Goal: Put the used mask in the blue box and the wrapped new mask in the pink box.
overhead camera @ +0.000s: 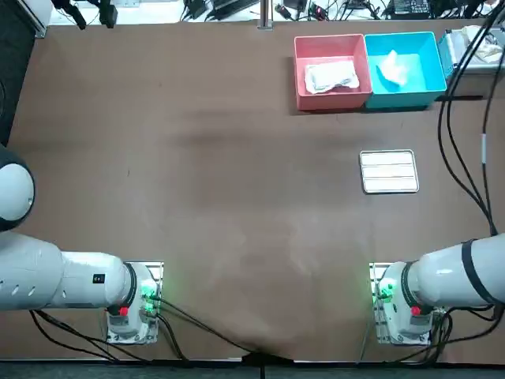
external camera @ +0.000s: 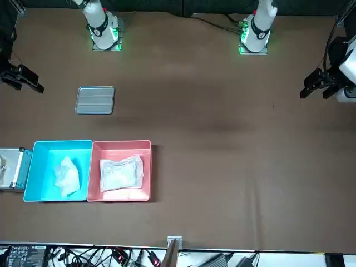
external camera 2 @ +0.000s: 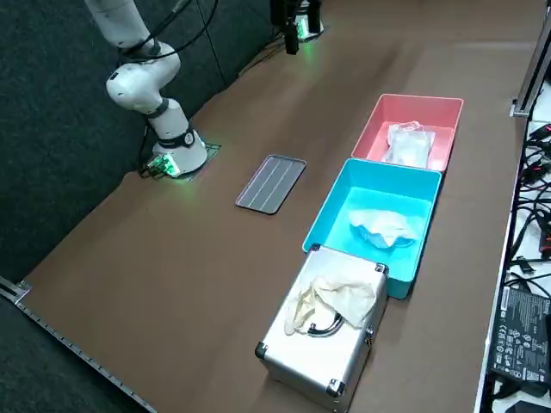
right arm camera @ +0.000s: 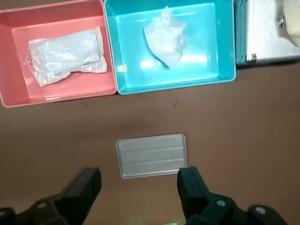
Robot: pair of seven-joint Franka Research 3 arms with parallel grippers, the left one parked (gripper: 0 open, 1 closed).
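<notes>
Over brown matte tabletop, black two-finger right gripper spread apart and empty above ribbed silver tray, crumpled white used mask already in blue plastic box at twelve o'clock, plastic-wrapped new mask in pink box at eleven, seemingly nothing left to fetch.

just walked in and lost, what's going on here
The sorting looks done. The crumpled used mask lies in the blue box, and the wrapped new mask lies in the pink box. The right hand hangs open and empty above the table, near a small metal tray.
</notes>
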